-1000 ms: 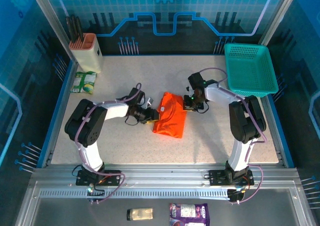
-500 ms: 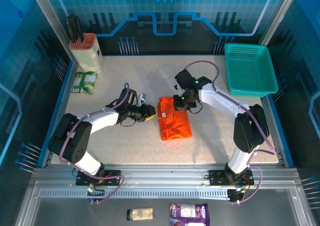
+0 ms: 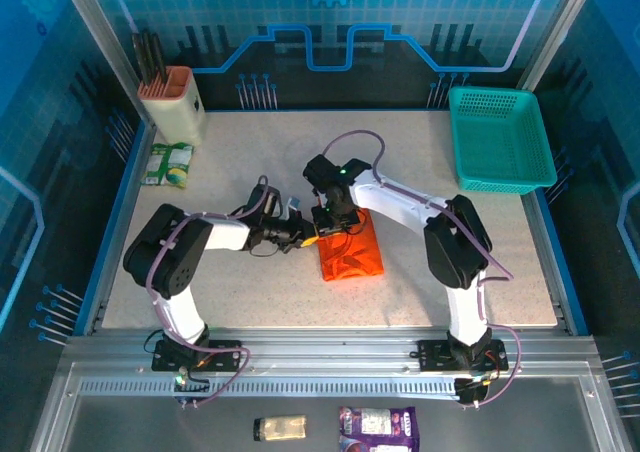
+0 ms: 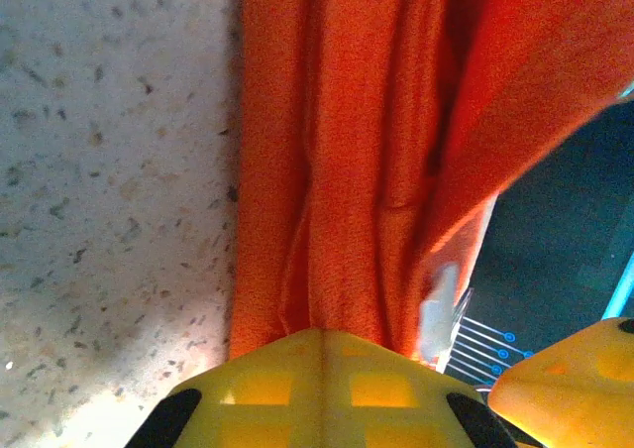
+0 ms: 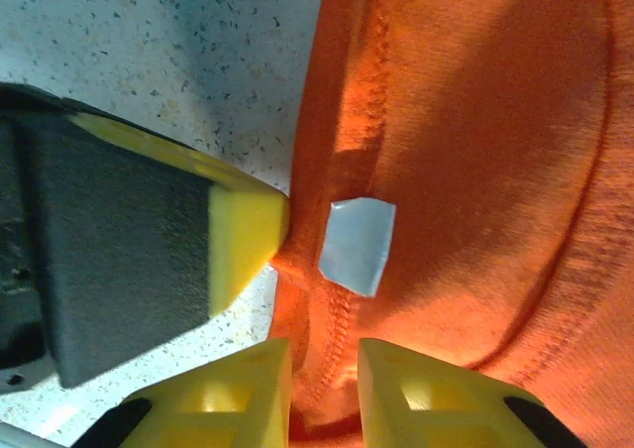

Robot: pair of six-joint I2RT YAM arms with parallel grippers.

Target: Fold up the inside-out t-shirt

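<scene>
So the table (image 3: 200,282) is a pale speckled stone-look top. An orange t-shirt (image 3: 352,257) lies folded up into a narrow rectangle near the middle of the frame. A teal mesh basket (image 3: 500,137) sits in the upper right, and a beige knife holder (image 3: 178,107) with dark handles poking out in the upper left. A green packet (image 3: 168,164) lies just below that holder.

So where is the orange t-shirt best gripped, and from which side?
Probably the near short edge of the inside-out t-shirt, from the near side: it lies as a narrow strip, collar end far, so this free end could fold over.
</scene>
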